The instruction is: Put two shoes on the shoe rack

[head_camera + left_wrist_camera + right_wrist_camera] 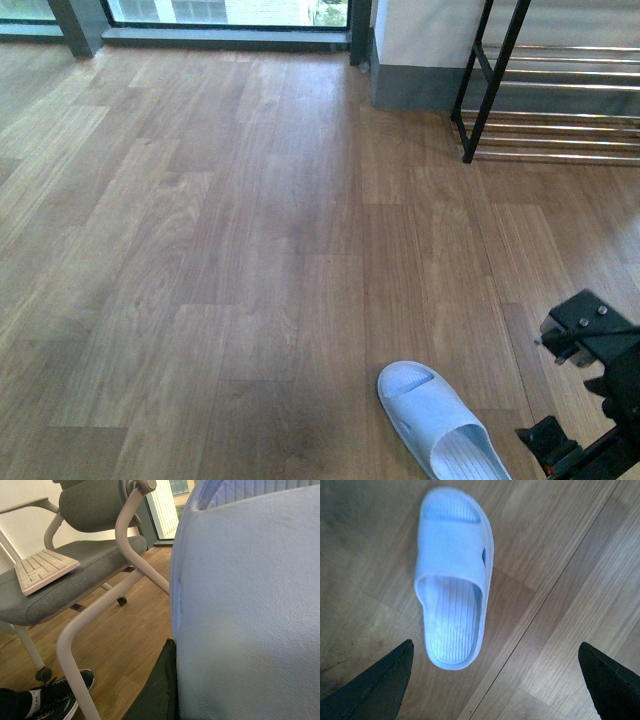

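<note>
Two pale blue slides are all the footwear worth grabbing here. The only sneaker seen is on someone's foot, so the slides get treated as the shoes. One slide [452, 575] is lying sole-down on the wood floor [250, 250], just below the right gripper [494, 649] and nearer one finger than the other rather than centred. That gripper's fingers are spread wide with nothing between them. The second slide [245, 605] is pressed right up against the left wrist camera, beside the left gripper's one visible finger [157, 692]. It's probably held, but whether anything is clamped can't be told. The shoe rack [494, 80] is well ahead of the right gripper, with only its corner seen. Handling-wise, a moulded foam slide like this would be expected to be very light, rubbery and bendy, not fragile, and decently grippy on the pads. The strap over the toe is probably the spot to be taken, since it's arched and a finger could be slid under it. A pinch across the sidewalls could work too, though the sole might get squashed and popped out.
</note>
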